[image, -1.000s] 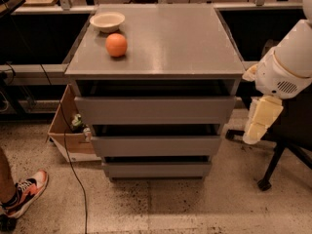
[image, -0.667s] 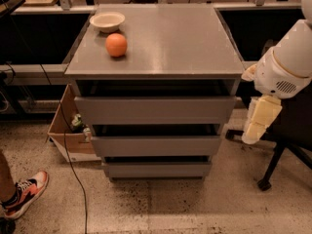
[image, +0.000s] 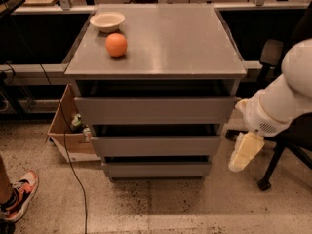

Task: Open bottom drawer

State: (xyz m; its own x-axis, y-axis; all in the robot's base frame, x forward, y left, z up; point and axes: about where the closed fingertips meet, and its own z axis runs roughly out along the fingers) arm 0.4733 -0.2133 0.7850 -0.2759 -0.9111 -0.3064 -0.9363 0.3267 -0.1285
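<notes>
right of the bottom drawer (image: 156, 169) of three hangs one gripper (image: 239, 162), fully open.

3 grey drawers in 1 cabinet (image: 170, 38): top drawer (image: 155, 109) tallest, middle drawer (image: 156, 145), bottom drawer (image: 156, 169) slimmest, nearest floor. On cabinet top, far left: 1 bowl (image: 107, 21), 1 orange (image: 116, 45). 1 gripper (image: 245, 152), right of cabinet, level w/ lower 2 drawers, apart from both. Floor, left: 1 cardboard box (image: 66, 135), 1 black cable (image: 73, 179), 1 shoe (image: 19, 201) at near-left corner. Right: 1 office chair (image: 270, 52), partly behind arm.
</notes>
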